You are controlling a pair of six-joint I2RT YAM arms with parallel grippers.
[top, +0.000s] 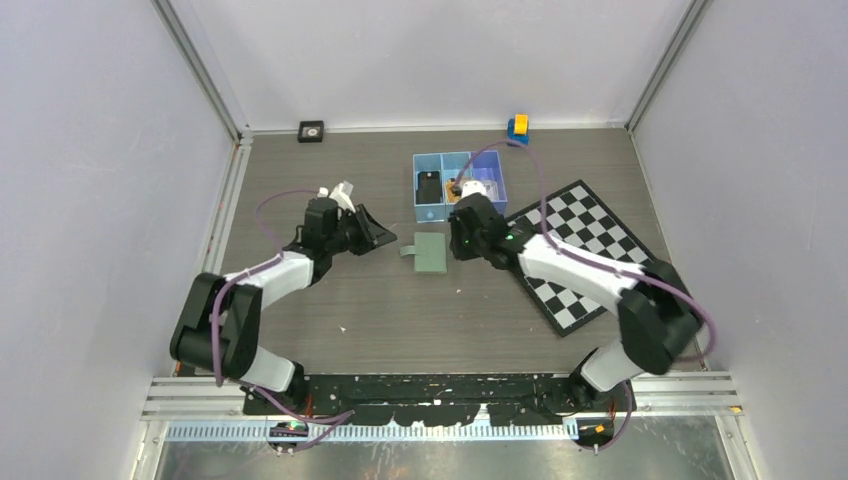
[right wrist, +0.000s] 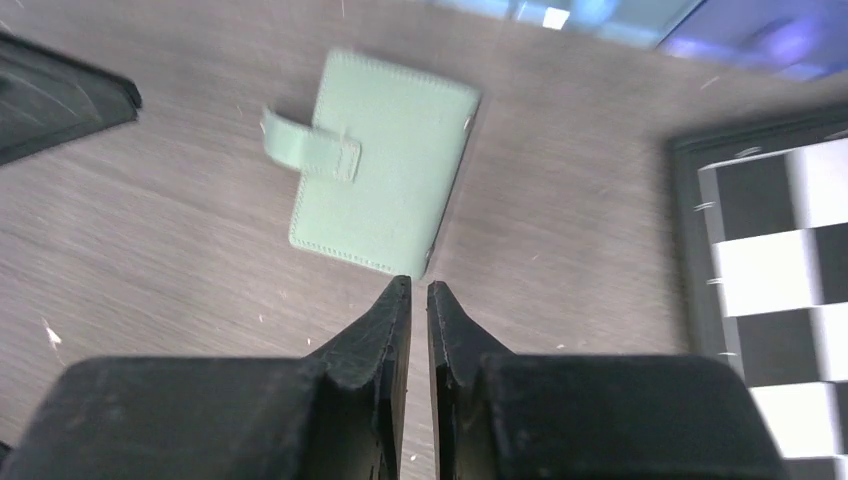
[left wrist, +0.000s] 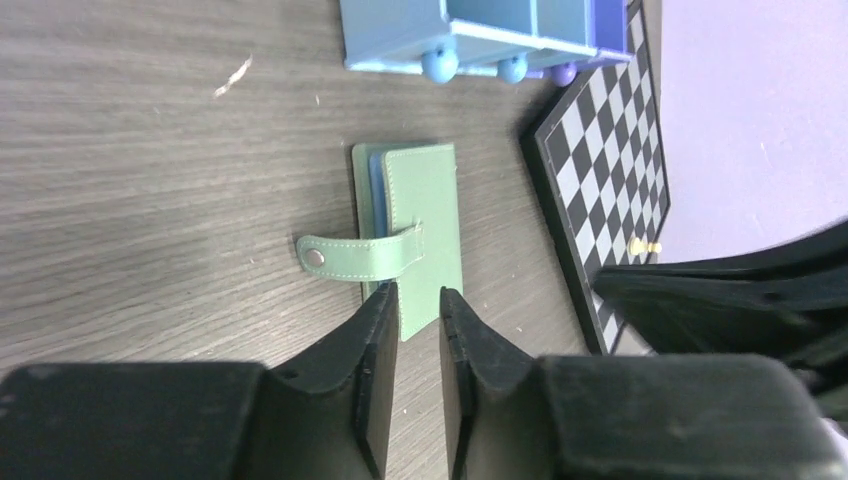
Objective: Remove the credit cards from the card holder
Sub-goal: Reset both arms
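Note:
The sage-green card holder [top: 430, 252] lies folded flat on the table between my two grippers. Its strap tab [left wrist: 365, 255] points toward the left arm, and a blue-grey inner edge [left wrist: 375, 190] shows along one side. My left gripper [left wrist: 418, 295] hovers just short of the holder's near edge, jaws slightly open with nothing between them. My right gripper [right wrist: 419, 285] sits just off the holder's [right wrist: 385, 160] corner, jaws a narrow slit apart and empty. A black credit card [top: 429, 186] lies in the blue tray's left compartment. Something gold-orange [top: 452, 188] shows in the middle compartment, partly hidden by the right wrist.
The blue three-compartment tray [top: 496, 170] stands just behind the holder. A chessboard [top: 580, 250] lies to the right under the right arm. A yellow and blue block [top: 517, 126] and a small black object [top: 311, 131] sit by the back wall.

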